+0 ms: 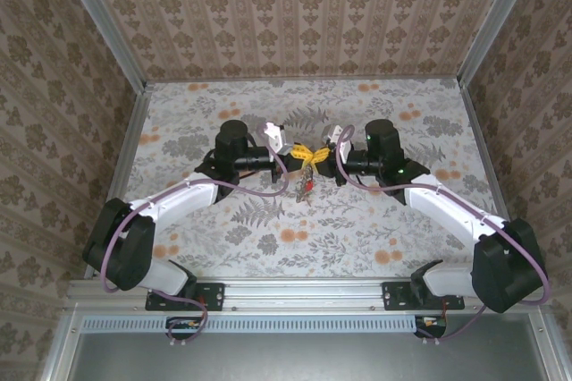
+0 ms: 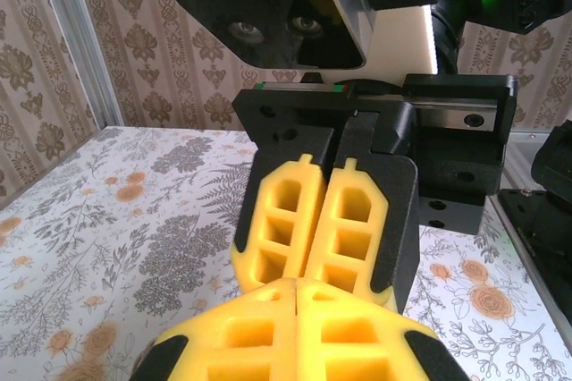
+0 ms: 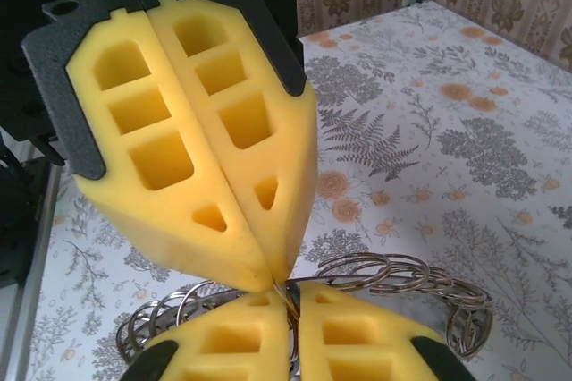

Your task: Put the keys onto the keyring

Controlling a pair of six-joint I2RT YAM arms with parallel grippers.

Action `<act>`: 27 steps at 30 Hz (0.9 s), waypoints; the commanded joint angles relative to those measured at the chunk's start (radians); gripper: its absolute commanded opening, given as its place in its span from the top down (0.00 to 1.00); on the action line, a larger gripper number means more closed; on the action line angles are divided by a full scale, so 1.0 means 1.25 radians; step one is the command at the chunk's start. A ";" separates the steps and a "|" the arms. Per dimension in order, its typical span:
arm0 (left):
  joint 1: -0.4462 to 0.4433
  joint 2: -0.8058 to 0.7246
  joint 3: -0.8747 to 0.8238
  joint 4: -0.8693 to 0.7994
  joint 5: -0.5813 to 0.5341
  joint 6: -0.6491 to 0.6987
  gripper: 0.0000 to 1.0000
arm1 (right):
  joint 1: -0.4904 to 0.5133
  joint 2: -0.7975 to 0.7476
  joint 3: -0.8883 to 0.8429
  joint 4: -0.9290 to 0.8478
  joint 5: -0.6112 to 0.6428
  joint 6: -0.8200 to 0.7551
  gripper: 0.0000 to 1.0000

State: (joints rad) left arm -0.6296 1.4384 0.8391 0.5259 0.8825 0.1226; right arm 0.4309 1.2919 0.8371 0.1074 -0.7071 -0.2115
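A floral-print table (image 1: 268,238) is enclosed by patterned walls (image 1: 295,5) on three sides. The left arm (image 1: 179,198) and right arm (image 1: 447,202) are stretched inward from the near edge, and they are brought together above the middle of the table.

In the top view the left gripper (image 1: 302,156) and right gripper (image 1: 316,156) are seen tip to tip, their yellow fingers forming one small cluster.

From the left wrist, the left gripper (image 2: 297,296) is seen with its fingers pressed flat together, no gap left between them. The right gripper (image 2: 308,265) is faced directly, nearly closed.

From the right wrist, the right gripper (image 3: 290,309) is shown closed to a thin seam, and a strand of wire is caught in that seam. The left gripper (image 3: 268,269) is pointed at it, fingers shut, with the same strand caught at its tip.

The keyring (image 3: 393,274) is made up of many stacked wire loops. It is held just under the meeting fingertips and spreads out to both sides of them, above the table.

The keys (image 1: 306,186) are seen in the top view as a small reddish cluster hanging just below the fingertips. Single keys cannot be told apart at that size.
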 commanded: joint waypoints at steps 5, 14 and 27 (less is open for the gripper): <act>0.003 -0.029 -0.003 0.031 0.006 -0.014 1.00 | 0.000 0.001 0.040 -0.021 -0.026 -0.011 1.00; 0.027 -0.076 0.008 -0.150 -0.030 0.085 0.80 | 0.007 -0.020 0.119 -0.242 0.055 -0.117 1.00; 0.036 -0.071 0.150 -0.523 0.002 0.300 0.59 | 0.082 -0.014 0.226 -0.450 0.224 -0.299 1.00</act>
State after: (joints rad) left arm -0.5766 1.3346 0.9802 -0.0254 0.8516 0.4252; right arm 0.5186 1.2911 1.0714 -0.4023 -0.4755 -0.5182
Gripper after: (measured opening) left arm 0.415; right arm 0.062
